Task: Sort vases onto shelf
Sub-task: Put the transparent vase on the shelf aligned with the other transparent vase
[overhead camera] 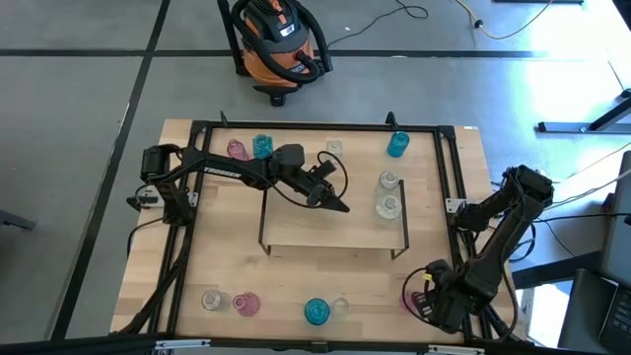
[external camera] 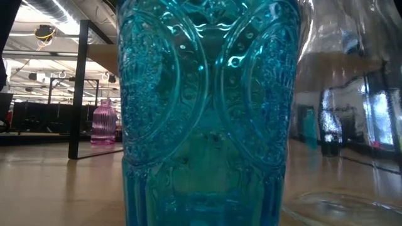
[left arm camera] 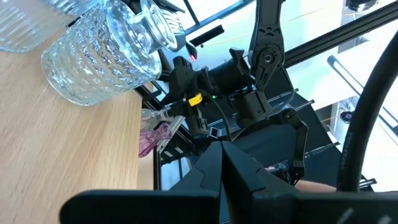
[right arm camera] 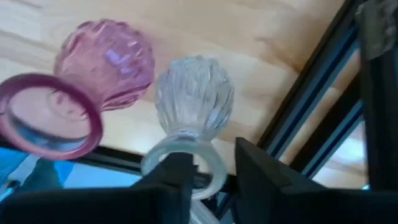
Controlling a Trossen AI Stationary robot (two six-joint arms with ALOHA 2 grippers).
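The right gripper (right arm camera: pixel 211 171), jaws spread about a clear vase's (right arm camera: pixel 193 102) rim, beside a pink vase (right arm camera: pixel 102 62) at the table's near right corner; the left gripper (overhead camera: pixel 340 205), jaws pressed together, hovers over the shelf (overhead camera: pixel 330 232), which bears two clear vases (overhead camera: pixel 388 195)

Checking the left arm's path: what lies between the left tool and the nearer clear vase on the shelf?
Only bare shelf wood, seen in the high view, between the shut left tool and that clear vase.
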